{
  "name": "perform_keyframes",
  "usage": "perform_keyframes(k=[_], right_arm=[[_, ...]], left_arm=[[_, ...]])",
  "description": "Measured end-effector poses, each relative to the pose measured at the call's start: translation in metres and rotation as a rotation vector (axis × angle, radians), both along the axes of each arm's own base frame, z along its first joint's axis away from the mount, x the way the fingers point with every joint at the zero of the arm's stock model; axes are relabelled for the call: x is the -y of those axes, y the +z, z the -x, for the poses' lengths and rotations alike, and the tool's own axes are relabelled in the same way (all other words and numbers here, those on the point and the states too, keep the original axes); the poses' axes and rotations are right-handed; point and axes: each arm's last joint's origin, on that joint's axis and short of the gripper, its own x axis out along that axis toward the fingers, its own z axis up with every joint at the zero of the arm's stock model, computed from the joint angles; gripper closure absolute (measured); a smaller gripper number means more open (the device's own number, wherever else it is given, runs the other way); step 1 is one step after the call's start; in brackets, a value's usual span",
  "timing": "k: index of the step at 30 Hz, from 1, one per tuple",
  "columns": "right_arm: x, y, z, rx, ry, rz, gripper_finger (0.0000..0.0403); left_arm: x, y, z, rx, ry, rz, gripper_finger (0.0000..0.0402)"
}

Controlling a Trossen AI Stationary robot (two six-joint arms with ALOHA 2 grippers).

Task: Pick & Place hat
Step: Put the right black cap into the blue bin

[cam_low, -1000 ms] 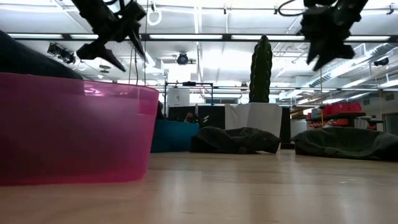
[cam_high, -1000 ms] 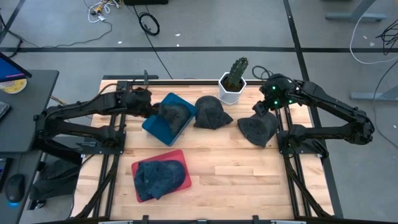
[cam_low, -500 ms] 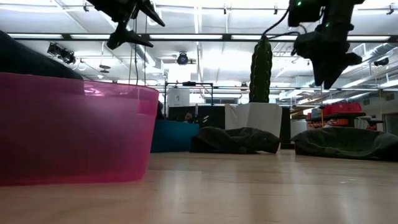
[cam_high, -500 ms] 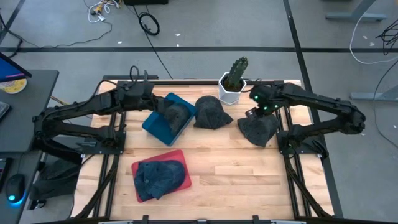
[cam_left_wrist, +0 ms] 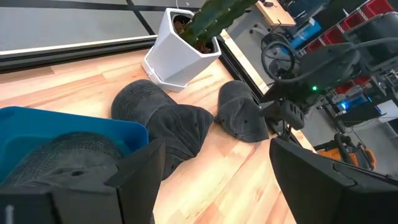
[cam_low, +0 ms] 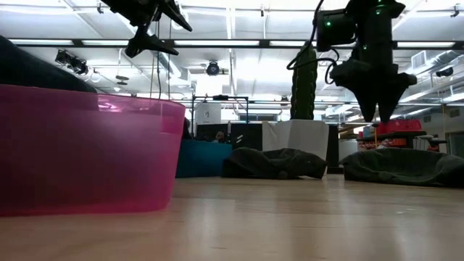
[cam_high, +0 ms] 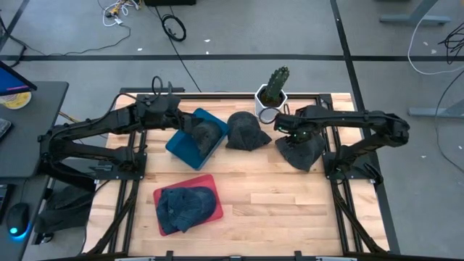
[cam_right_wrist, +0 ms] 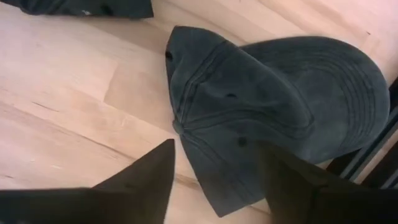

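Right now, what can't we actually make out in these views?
- Pink bin contents: low view, its wall hides them.
- Hat in the blue bin: high view, left gripper overlaps part of it.
- Right gripper height above the hat under it: high view gives no depth; low view suggests a gap.
- Cactus pot: left wrist view, plant cut off by the edge.

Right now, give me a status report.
Right gripper open above dark denim cap on table. Left gripper open over blue bin. White cactus pot close by.
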Motion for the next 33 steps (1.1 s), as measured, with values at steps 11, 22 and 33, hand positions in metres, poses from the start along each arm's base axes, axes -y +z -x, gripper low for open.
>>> perform_keyframes(k=[11, 22, 33], right_arm=[[-0.015, -0.05, 0.004, -0.027, 0.035, -0.06, 0.0115], [-0.017, -0.086, 0.014, 0.013, 0.036, -0.057, 0.0134], [-0.02, -0.113, 0.028, 0.031, -0.005, -0.051, 0.0186]], left_arm=[[0.0, 0.0, 0.0, -0.006, 0.003, -0.017, 0.0106], [-0.001, 0.003, -0.001, 0.032, 0.027, -0.017, 0.0106], [-0.002, 0.003, -0.001, 0.042, 0.073, -0.008, 0.0106]])
